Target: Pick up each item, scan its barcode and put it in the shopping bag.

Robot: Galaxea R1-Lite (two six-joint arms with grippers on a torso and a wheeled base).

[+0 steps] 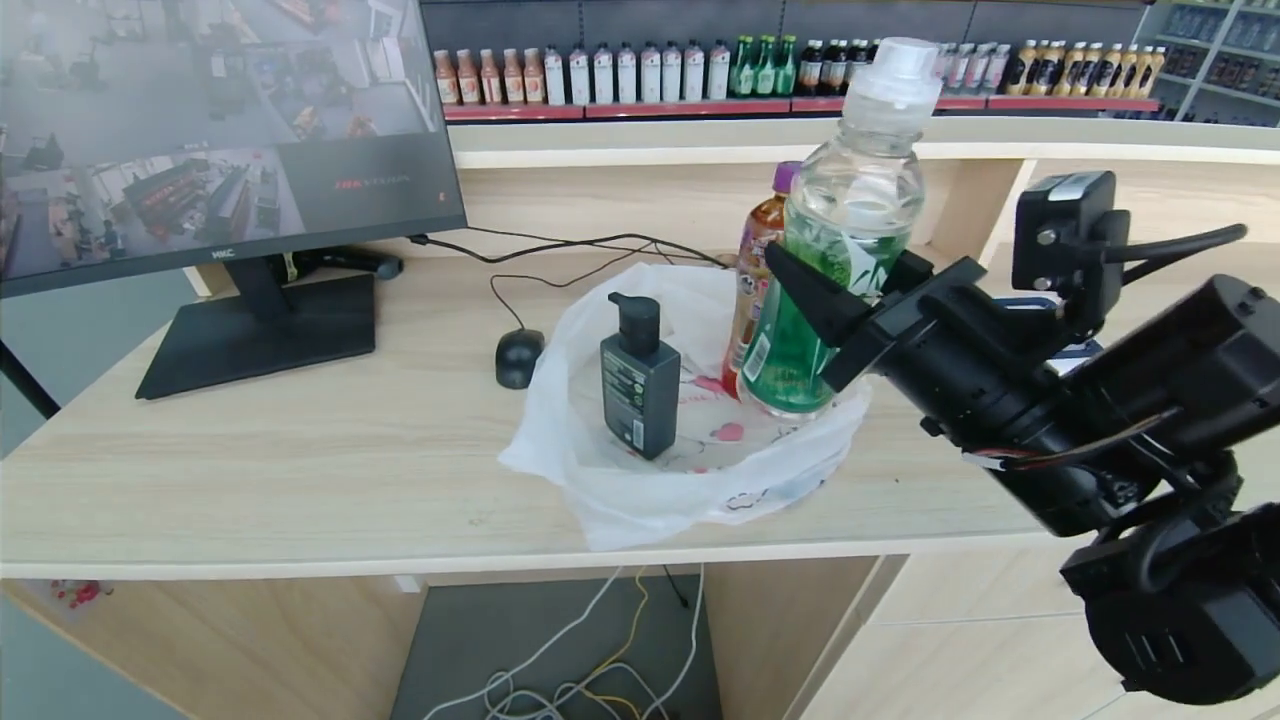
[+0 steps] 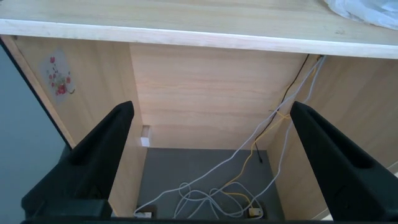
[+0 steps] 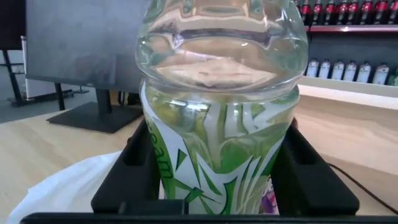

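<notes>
My right gripper is shut on a clear bottle with a green label and a white cap, held upright over the right side of the white shopping bag. In the right wrist view the same bottle sits squeezed between both black fingers. A black pump bottle stands inside the bag. A brown drink bottle with a purple cap stands behind the held one. My left gripper is open below the counter edge, with nothing between its fingers.
A monitor on its stand occupies the counter's left. A black mouse lies just left of the bag, its cable running behind it. Loose cables hang under the wooden counter. Shelves of bottles line the back wall.
</notes>
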